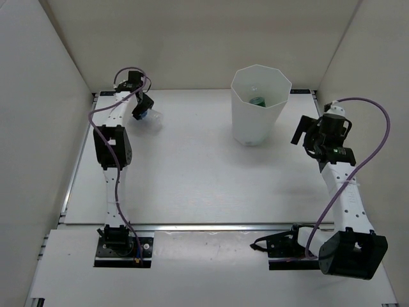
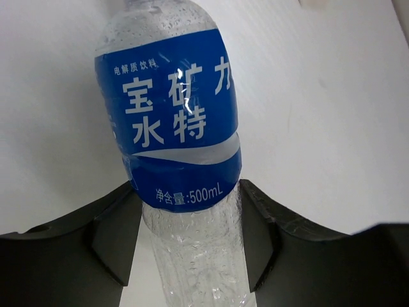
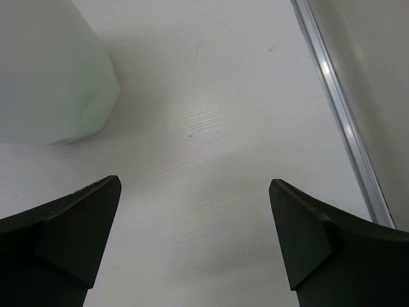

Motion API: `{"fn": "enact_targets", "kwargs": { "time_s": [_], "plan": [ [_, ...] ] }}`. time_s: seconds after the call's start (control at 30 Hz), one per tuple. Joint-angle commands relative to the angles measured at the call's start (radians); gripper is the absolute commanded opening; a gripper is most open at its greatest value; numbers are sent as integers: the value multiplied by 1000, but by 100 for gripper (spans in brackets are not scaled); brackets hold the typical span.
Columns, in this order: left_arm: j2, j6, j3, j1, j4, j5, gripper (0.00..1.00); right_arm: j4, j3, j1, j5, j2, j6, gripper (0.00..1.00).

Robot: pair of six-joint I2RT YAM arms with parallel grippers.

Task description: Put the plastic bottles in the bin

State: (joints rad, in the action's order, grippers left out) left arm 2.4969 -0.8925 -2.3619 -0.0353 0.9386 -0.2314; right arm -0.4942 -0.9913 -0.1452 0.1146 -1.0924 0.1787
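At the near edge of the white surface (image 1: 192, 173), the two arm bases are being shown bolted side by side. Farther in, on the right, the right end effector (image 1: 307, 133) is being held open above the surface, with nothing between its dark fingers (image 3: 77, 236), which are standing wide apart in the right wrist view. Only bare surface is being seen between them there, with an aluminium rail (image 3: 339, 115) running along the right edge.

Just to the left of that end effector, apart from it, the tall white translucent bin (image 1: 255, 125) is standing upright on the surface, right of centre and towards the far side. Its many-sided rim is facing upward, and something green, apparently a green bottle (image 1: 258, 100), is being seen at its bottom.

At the far left corner, the left end effector (image 1: 142, 109) is being closed on the blue-labelled bottle (image 2: 172, 121). The clear, ribbed body just below the blue label is being pressed from both sides by the fingers (image 2: 115, 236). This clear plastic bottle is well apart from the bin; whether it is touching the surface cannot be told.
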Motion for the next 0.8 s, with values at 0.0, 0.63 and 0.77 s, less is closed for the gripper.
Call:
{"fn": "enact_targets", "kwargs": {
  "time_s": [0.0, 0.63, 0.77],
  "plan": [
    [-303, 131, 148, -53, -174, 20, 51, 16, -46, 48, -9, 34, -48, 99],
    [-1311, 693, 1300, -379, -753, 848, 34, 347, -149, 434, -630, -6, 281, 99],
    [-1403, 721, 1363, -451, -761, 885, 31, 486, -118, 506, -724, -50, 367, 99]
  ]
}}
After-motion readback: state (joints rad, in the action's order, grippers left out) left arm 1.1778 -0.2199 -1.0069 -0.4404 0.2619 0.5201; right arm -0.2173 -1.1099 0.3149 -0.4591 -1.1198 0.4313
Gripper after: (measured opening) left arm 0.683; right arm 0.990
